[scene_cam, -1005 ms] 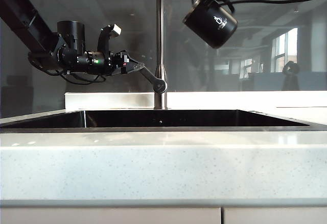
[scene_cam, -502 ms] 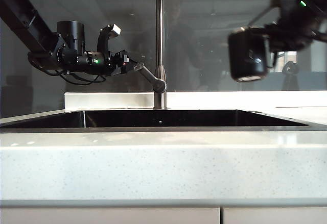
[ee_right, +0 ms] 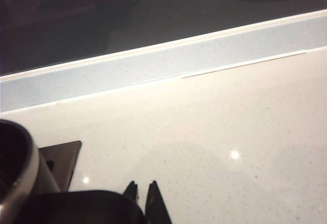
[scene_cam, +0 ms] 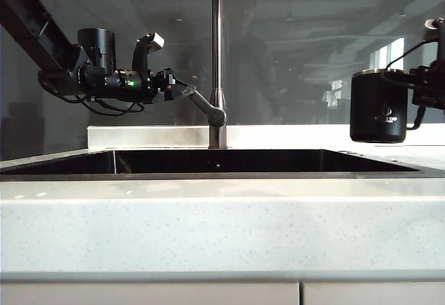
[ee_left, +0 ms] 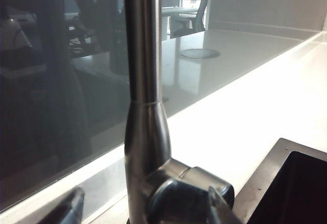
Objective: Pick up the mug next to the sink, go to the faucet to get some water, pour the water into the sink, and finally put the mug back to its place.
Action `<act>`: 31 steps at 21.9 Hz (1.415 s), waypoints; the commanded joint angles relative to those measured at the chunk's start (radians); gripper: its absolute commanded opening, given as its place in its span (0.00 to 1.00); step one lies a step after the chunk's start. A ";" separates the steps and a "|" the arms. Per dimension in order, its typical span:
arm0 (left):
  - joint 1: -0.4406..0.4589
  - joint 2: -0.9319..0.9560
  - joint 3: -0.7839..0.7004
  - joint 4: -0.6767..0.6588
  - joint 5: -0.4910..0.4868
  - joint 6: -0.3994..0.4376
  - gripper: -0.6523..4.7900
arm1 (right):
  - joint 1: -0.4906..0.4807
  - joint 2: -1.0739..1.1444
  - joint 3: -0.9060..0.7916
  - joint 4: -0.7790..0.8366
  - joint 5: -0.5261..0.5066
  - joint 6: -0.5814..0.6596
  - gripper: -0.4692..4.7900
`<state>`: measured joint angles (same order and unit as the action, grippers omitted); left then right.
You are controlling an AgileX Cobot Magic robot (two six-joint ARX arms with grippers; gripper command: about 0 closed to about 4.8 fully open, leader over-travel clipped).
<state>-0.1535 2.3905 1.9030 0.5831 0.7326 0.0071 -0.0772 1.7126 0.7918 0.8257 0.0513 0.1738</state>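
My right pincer (ee_right: pixel 142 193) is closed on the mug (scene_cam: pixel 378 107), which hangs upright beside it, above the tabletop (scene_cam: pixel 222 221). My left pincer (ee_left: pixel 148 206) is open around the faucet (scene_cam: pixel 217 55) lever.

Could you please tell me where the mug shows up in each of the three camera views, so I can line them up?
Exterior view: the mug hangs upright at the far right, held by the right gripper above the counter, just past the sink.
Left wrist view: not in it; the faucet stands in the frame.
Right wrist view: its silver rim shows at one lower corner.
Shared landmark: the pale speckled counter.
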 commanded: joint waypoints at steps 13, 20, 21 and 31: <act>-0.003 -0.008 0.005 0.009 0.006 -0.023 0.67 | -0.038 -0.008 -0.047 0.119 0.043 -0.096 0.10; -0.003 -0.008 0.005 0.009 0.006 -0.023 0.67 | -0.038 -0.008 -0.047 0.114 0.039 -0.095 0.10; -0.003 -0.008 0.005 0.009 0.006 -0.023 0.67 | -0.038 -0.008 -0.047 0.111 0.034 -0.095 0.10; -0.003 -0.008 0.005 0.009 0.006 -0.023 0.67 | -0.037 0.003 -0.046 0.100 0.013 -0.095 0.10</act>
<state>-0.1558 2.3905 1.9030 0.5827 0.7326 -0.0158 -0.1162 1.7229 0.7391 0.8906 0.0715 0.0742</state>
